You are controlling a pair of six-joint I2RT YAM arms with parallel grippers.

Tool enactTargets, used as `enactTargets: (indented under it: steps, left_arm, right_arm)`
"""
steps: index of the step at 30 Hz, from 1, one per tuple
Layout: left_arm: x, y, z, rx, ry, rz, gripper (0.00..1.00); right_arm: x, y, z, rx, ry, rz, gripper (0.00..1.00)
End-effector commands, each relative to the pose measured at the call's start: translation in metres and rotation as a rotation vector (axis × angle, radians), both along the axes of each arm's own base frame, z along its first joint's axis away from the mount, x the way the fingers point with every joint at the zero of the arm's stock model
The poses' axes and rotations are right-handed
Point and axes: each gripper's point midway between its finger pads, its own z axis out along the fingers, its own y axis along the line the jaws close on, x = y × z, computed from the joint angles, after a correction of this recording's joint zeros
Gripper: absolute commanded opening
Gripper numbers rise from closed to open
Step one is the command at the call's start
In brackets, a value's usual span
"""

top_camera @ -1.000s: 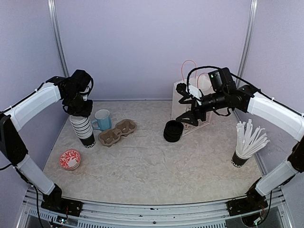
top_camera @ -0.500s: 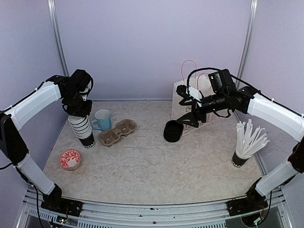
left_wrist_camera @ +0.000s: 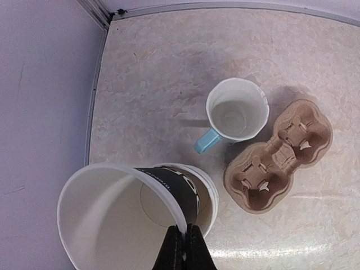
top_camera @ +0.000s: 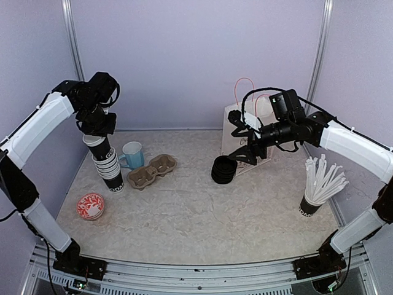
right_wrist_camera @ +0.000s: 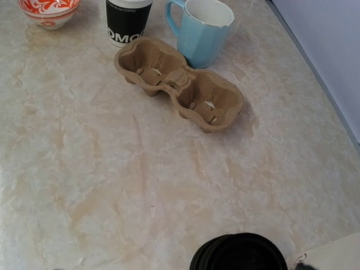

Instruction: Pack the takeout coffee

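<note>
At the tabletop's (top_camera: 202,215) left rear, left fingers (left_wrist_camera: 181,247) pinch one lidless cup (left_wrist_camera: 112,214) over the stack (top_camera: 112,175); right fingers (top_camera: 238,153) gape empty near black lids (top_camera: 224,169); cardboard carrier (top_camera: 151,171) unfilled.

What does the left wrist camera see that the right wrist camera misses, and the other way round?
Only the left wrist: the left gripper pinching the rim of a lidless paper cup. Only the right wrist: a red-patterned bowl and a stack of black lids. Both: the light blue mug and the cardboard cup carrier.
</note>
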Motion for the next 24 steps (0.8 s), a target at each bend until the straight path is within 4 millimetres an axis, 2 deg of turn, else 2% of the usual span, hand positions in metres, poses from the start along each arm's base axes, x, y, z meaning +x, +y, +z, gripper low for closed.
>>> enactTargets:
  steps: [1,9,11,12,14,17,22,24]
  left_arm:
    - [-0.012,0.005,0.04,0.002,-0.089,0.068,0.0]
    - [-0.035,-0.043,0.101,-0.115,-0.245,-0.011,0.0]
    - [-0.039,-0.068,0.108,-0.135,-0.259,-0.087,0.0]
    - [-0.042,-0.09,0.107,-0.141,-0.253,-0.177,0.0]
    - [-0.045,-0.129,0.098,-0.173,-0.236,-0.325,0.0]
    - [-0.062,-0.175,0.067,-0.188,-0.142,-0.517,0.0]
    - [-0.078,-0.207,-0.009,-0.048,0.004,-0.656,0.0]
    - [-0.088,-0.219,-0.033,-0.011,0.036,-0.715,0.0]
  right_arm:
    - [-0.007,0.007,0.008,0.012,-0.002,0.04,0.87]
    - [-0.005,0.009,0.002,-0.001,0.017,0.043,0.86]
    - [-0.005,0.009,0.0,-0.005,0.02,0.042,0.85]
    - [-0.003,0.009,-0.002,-0.01,0.021,0.038,0.85]
    - [0.0,0.008,-0.007,-0.02,0.021,0.023,0.84]
    - [-0.001,0.005,-0.012,-0.045,0.015,0.028,0.81]
    - [-0.004,-0.003,-0.018,-0.085,0.005,0.031,0.8]
    - [-0.002,-0.006,-0.023,-0.1,0.005,0.022,0.81]
